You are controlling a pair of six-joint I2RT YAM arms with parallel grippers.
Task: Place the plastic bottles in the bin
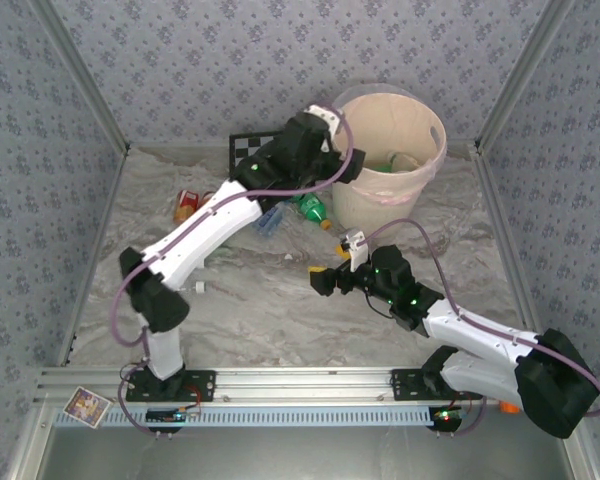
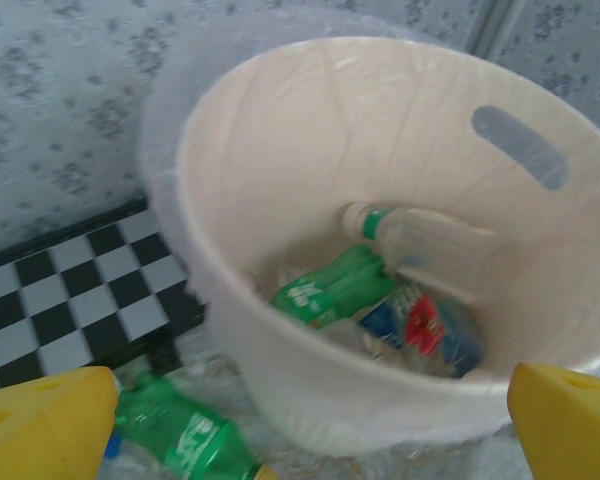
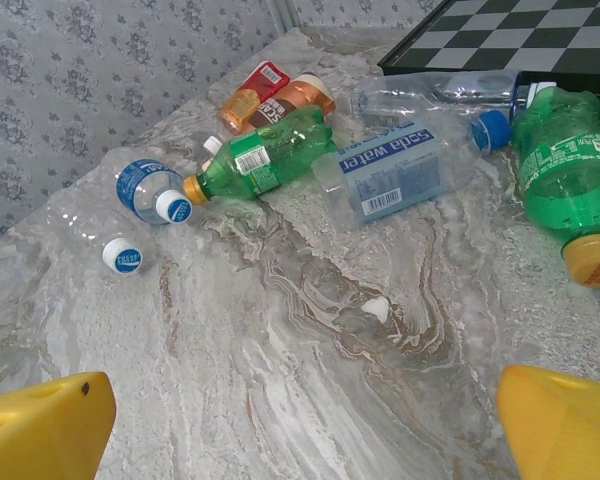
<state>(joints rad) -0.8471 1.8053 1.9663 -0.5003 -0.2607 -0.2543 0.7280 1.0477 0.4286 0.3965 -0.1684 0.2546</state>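
The jaws of the left gripper [image 2: 300, 430] and the right gripper [image 3: 300, 420] are seen wide open and empty. Some bottles [image 2: 332, 285] are lying inside the bin [image 2: 400, 110]; loose bottles [image 3: 270, 150] are scattered on the table [image 3: 280, 330]. A round bottle may be rolled away if it is touched off-centre.

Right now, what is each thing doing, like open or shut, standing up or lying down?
left fingers, open, holding nothing
right fingers, open, holding nothing
bin, upright, bottles inside
green bottle in bin, lying down
soda water bottle, lying on the table
loose green bottles, lying down, yellow caps on
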